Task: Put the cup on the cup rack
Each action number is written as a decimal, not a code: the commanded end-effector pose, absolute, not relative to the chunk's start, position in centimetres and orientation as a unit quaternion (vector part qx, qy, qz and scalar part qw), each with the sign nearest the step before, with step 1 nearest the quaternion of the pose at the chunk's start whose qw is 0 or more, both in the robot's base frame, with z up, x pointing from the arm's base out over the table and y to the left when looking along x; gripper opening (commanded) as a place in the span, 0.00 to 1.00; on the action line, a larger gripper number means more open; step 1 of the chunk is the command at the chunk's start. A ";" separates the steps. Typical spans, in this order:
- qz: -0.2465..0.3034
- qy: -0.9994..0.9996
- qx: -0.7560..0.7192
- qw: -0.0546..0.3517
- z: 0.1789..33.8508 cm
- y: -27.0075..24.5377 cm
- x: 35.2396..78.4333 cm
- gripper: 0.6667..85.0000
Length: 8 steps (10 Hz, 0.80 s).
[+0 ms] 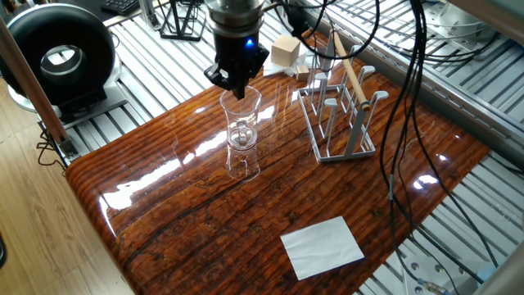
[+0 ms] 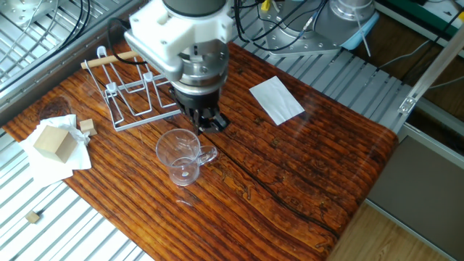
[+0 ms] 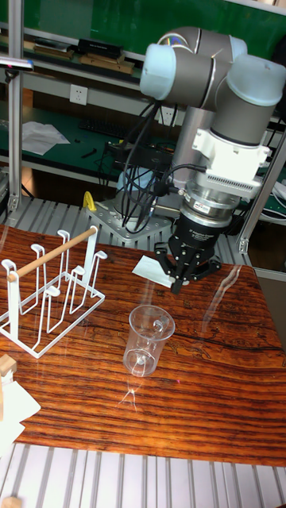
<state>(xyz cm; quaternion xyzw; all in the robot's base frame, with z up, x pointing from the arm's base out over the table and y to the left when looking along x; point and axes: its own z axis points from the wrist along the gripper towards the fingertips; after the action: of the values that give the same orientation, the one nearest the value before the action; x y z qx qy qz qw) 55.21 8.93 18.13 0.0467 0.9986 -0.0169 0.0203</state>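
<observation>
The cup [image 1: 241, 121] is a clear glass mug standing upright on the wooden table, also visible as the cup [image 2: 180, 156] and the cup [image 3: 147, 337]. The cup rack [image 1: 344, 111], grey wire with a wooden rod, stands to its right with bare pegs; it shows again as the rack [image 2: 130, 90] and the rack [image 3: 48, 290]. My gripper [image 1: 237, 87] hovers just beyond the cup's rim, fingers drawn together on nothing. In the tall fixed view the gripper [image 3: 179, 282] hangs above and right of the cup, apart from it. The gripper [image 2: 211, 122] sits on the cup's side away from the rack.
A white sheet of paper [image 1: 322, 246] lies near the table's front edge. A wooden block [image 2: 54, 141] rests on white paper beyond the rack, with a small cube [image 2: 87, 125] beside it. A black wire stand [image 1: 182, 20] and a round black device [image 1: 57, 53] stand off the table.
</observation>
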 end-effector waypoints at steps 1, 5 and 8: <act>-0.010 0.997 0.066 0.025 18.0 10.1 55.3 0.01; -0.006 0.997 0.066 0.033 17.6 10.2 55.8 0.01; -0.007 0.997 0.069 0.037 17.6 10.1 56.0 0.01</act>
<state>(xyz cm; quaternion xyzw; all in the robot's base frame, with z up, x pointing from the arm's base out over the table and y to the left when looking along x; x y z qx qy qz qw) 55.83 9.88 17.61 0.0647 0.9973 -0.0125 0.0338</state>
